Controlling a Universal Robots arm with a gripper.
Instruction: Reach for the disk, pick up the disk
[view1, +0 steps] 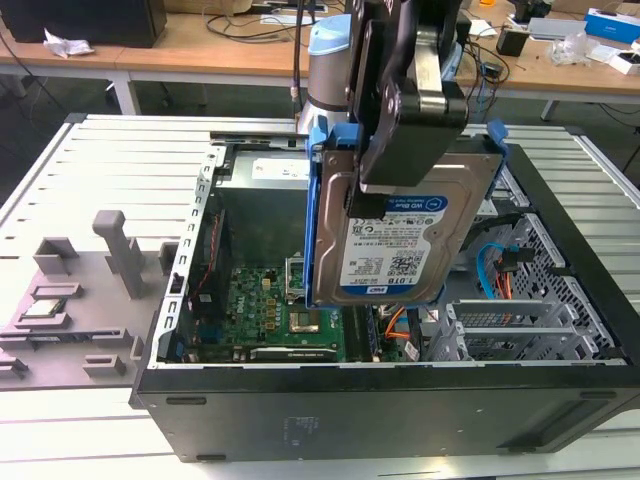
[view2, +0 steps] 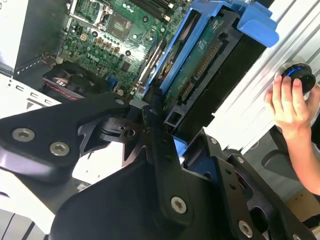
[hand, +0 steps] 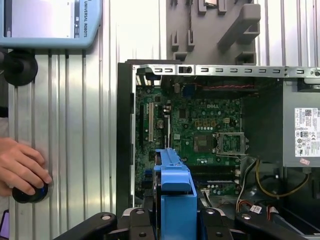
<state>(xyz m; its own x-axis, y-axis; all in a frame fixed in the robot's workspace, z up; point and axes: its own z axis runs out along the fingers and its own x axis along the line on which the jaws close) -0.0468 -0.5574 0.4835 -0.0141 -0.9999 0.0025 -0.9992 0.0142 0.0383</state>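
Open computer case in front; above its motherboard the disk hangs upright, label outward, its top edge clamped between the fingers of the gripper; beyond, a person's hand on a knob

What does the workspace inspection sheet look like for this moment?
Surface: grooved metal table, bearing an open computer case.
Job's things: disk held upright above the case, blue rails on its sides.
Clutter: grey fixture at the exterior view's left.
Grippers: gripper shut on the disk.
Cables: orange and blue cables inside the case.
Surroundings: desks behind; a person's hand on a black knob.
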